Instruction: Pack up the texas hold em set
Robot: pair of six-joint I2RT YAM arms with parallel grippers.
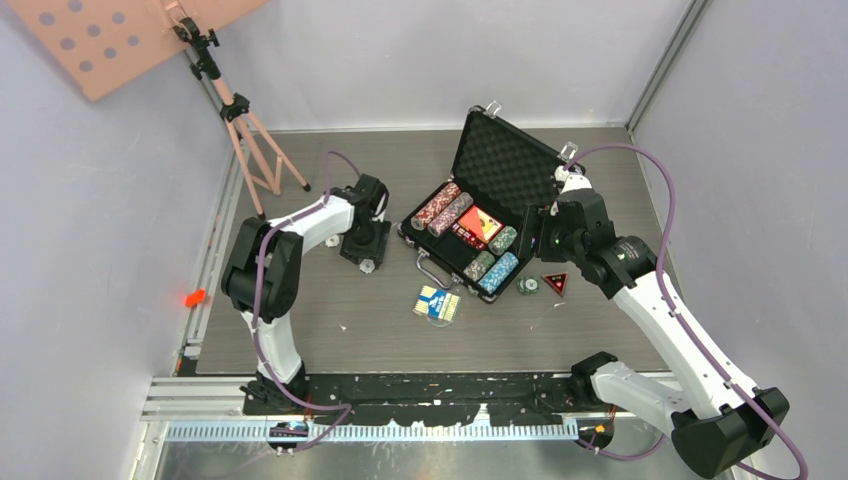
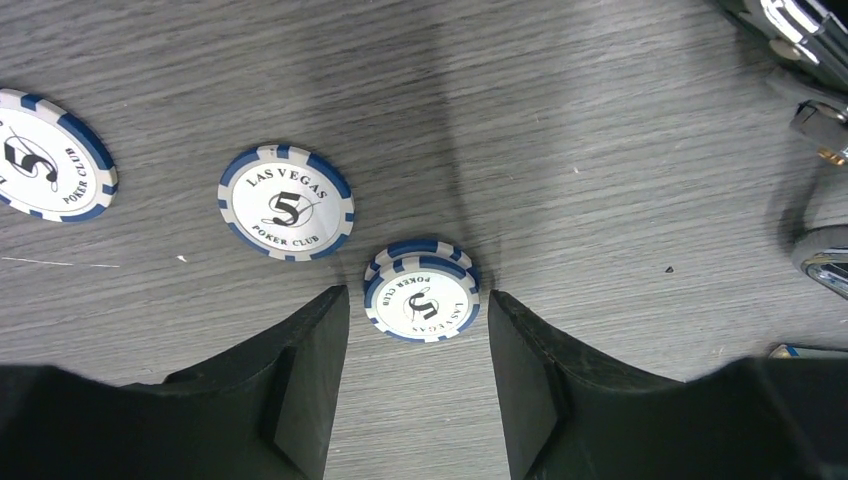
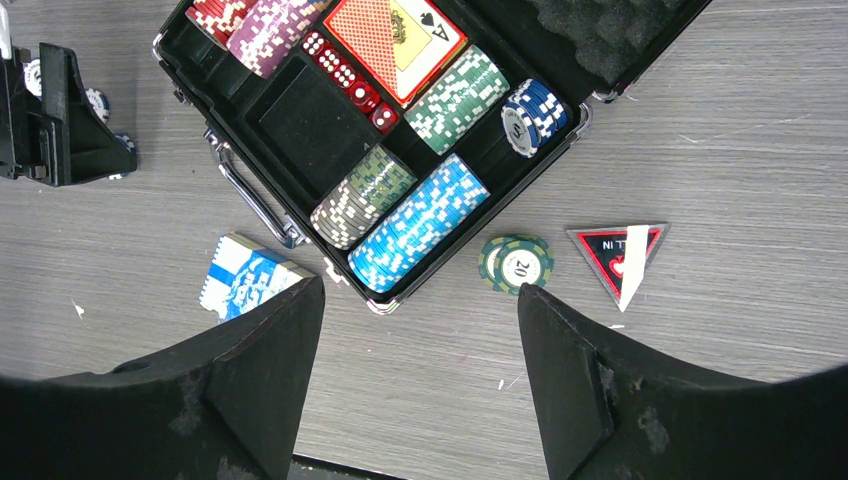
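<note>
The black briefcase [image 1: 455, 245] lies open mid-table, holding rows of poker chips [image 1: 443, 208], a red card deck [image 1: 480, 223] and red dice [image 3: 350, 72]. The blue card deck [image 1: 438, 303] lies on the table in front of it. My left gripper [image 1: 365, 258] is open, low over the table left of the case. A small stack of blue-white chips [image 2: 422, 298] lies just ahead of its fingertips, with two more single chips [image 2: 286, 202] to the left. My right gripper [image 3: 420, 310] is open and empty above the case's right front corner, near green chips [image 3: 516, 263].
A red triangular card [image 1: 555, 283] lies right of the green chips. A pink tripod [image 1: 250, 130] stands at the back left. The case handle [image 1: 430, 270] sticks out toward the front. The raised lid [image 1: 505, 160] leans back.
</note>
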